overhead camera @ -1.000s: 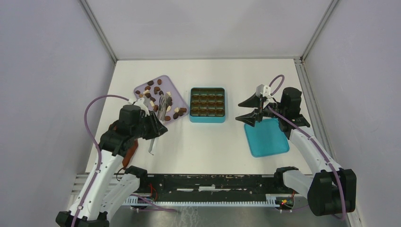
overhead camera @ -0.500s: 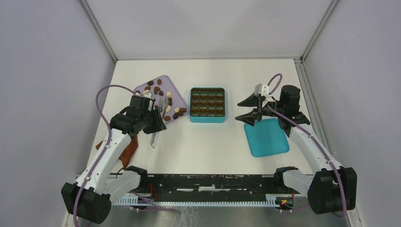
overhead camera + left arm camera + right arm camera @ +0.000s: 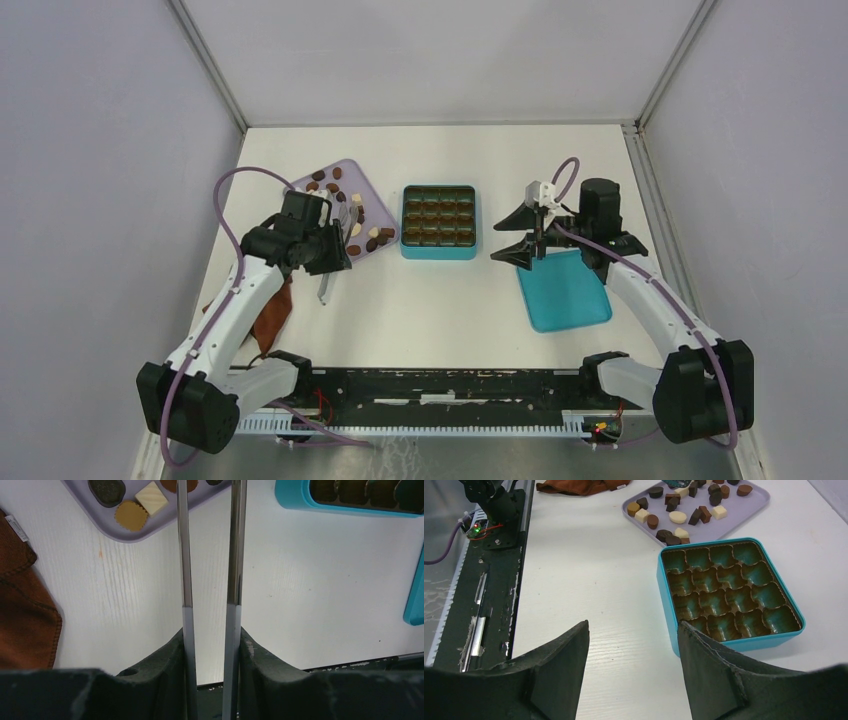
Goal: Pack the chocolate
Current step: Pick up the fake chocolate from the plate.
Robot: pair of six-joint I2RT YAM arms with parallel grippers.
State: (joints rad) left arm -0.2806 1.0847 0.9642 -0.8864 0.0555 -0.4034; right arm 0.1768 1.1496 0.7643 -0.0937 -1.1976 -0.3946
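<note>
At the left edge of the worktop (image 3: 430, 320) the brown cloth (image 3: 270, 322) lies partly under my left arm, and a fold could get dragged along by it. The left fingers (image 3: 210, 642) are partly closed on a pair of metal tongs (image 3: 185, 580). The blades stand apart with nothing seen between them, and their tips run out of the wrist view toward the lilac tray (image 3: 347, 166). All the chocolate (image 3: 672, 517) sits loose on that tray, toward the far left corner, with none in the teal box (image 3: 670, 615) at mid-worktop. My worries are the thin blades twisting in the grip, the tips catching the tray rim and shoving it, or a rounded piece squirting out over bare worktop. The right fingers (image 3: 634, 650) hang wide apart and empty just right of the box, above its lid (image 3: 565, 295). A careless swing there would knock the box askew.
</note>
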